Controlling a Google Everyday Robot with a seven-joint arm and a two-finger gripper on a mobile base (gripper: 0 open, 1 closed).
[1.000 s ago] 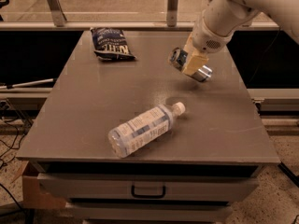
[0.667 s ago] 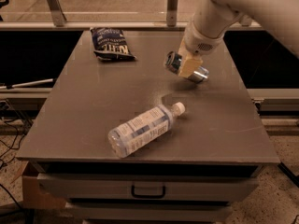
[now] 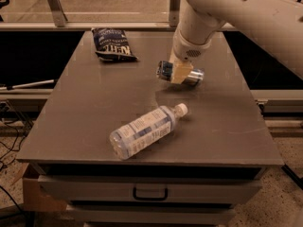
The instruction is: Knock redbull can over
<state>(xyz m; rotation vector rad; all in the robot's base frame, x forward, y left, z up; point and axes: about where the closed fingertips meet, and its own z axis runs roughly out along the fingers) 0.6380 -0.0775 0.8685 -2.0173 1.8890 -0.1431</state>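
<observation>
The redbull can (image 3: 164,70) lies on its side, long axis left to right, at the back middle of the grey table (image 3: 94,108). Its blue end points left and its silver end (image 3: 196,75) points right. My gripper (image 3: 180,73) comes down from the white arm (image 3: 199,27) right at the can's middle, and its tan tip covers that part. A shadow lies on the table just in front of the can, so I cannot tell whether the can rests on the table or hangs slightly above it.
A clear plastic water bottle (image 3: 142,130) with a white cap lies on its side at the front middle. A dark blue snack bag (image 3: 112,44) lies at the back left. A drawer with a handle (image 3: 149,193) sits below the front edge.
The arm and gripper have shifted left and a little toward the front, and the sideways can has moved with them. The bottle and the bag have not moved.
</observation>
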